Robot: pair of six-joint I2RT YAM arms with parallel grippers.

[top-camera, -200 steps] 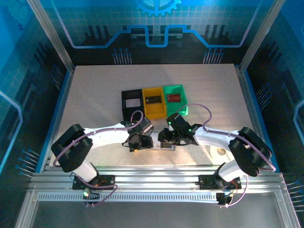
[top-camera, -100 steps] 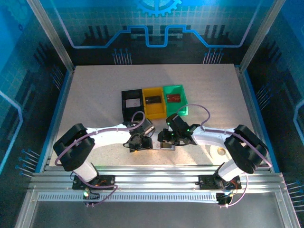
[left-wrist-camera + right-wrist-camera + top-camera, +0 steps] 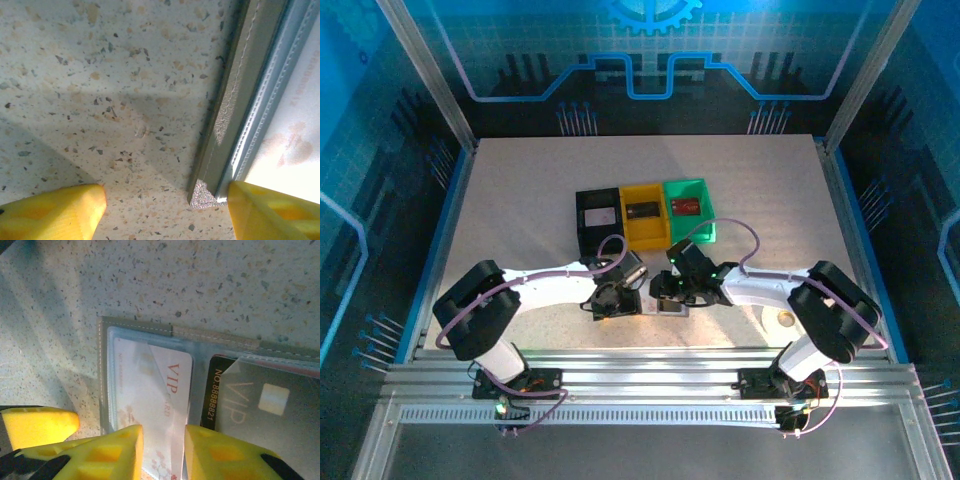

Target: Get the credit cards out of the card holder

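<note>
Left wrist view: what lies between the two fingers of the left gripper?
In the left wrist view, bare speckled table and the grey corner of the card holder lie between the fingers of the open left gripper.

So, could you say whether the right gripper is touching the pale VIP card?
Cannot tell: in the right wrist view the right gripper overlaps the pale VIP card, hiding any contact.

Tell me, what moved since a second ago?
The right gripper crept slightly left over the flat grey fold-open card holder, its elbow swinging inward. Nothing was grabbed or let go. The left gripper, black bin, yellow bin and green bin stayed put.
</note>
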